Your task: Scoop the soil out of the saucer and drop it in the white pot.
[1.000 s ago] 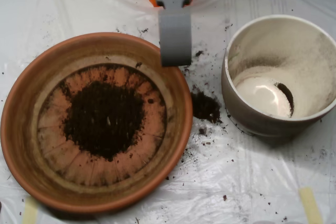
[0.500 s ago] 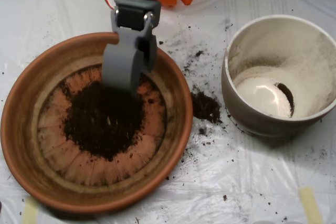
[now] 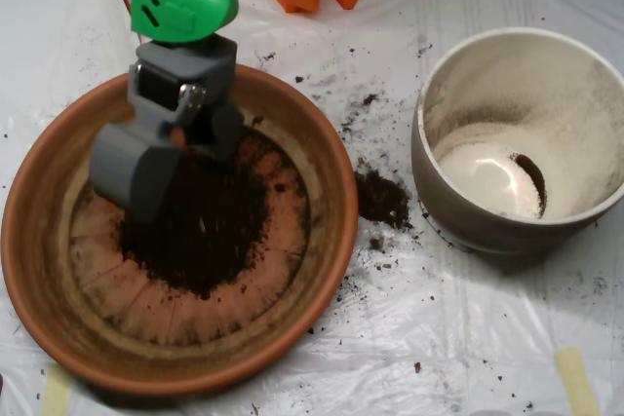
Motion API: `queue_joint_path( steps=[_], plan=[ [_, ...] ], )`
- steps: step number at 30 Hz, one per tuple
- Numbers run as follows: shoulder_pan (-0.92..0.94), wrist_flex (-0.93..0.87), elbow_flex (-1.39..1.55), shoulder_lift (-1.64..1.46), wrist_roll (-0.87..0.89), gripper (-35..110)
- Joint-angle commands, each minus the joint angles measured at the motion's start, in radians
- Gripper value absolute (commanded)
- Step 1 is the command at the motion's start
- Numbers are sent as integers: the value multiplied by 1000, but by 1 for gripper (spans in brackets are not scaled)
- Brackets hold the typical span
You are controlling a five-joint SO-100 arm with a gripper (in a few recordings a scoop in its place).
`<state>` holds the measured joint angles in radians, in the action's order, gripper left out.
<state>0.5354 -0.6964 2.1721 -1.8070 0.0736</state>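
Soil (image 3: 200, 226) sits in a dark heap in the middle of the saucer (image 3: 58, 280), the big orange-brown dish at the left of the picture. The grey pincer (image 3: 146, 177) hangs over the heap's ten o'clock edge, low and very near the soil, maybe touching it. Its two shells are spread wide, one at the left and one at the right, and no soil shows inside it.

The white pot (image 3: 444, 202) stands at three o'clock from the saucer, well apart from the pincer. It holds only a small dark bit of soil near its bottom. A small pile of spilled soil (image 3: 382, 199) lies on the tabletop (image 3: 487, 338) between the saucer and the pot, with crumbs around it.

I think the step now is the dig: getting the pincer into the heap. Next it likely needs to push down into the soil, close around a good clump, and lift straight up. Then it must carry the load across to three o'clock without dropping more crumbs.
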Motion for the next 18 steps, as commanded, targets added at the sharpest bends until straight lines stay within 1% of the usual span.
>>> queue_joint_path(
  steps=[1, 10, 13, 15, 18],
  plan=[
    [31, -35, -155, 75, 3, 38],
    [29, -213, -402, 362, -34, 36],
    [37, -270, -476, 423, -32, 30],
    [43, -273, -482, 430, -25, 22],
    [46, -267, -479, 426, -23, 17]
  ],
)
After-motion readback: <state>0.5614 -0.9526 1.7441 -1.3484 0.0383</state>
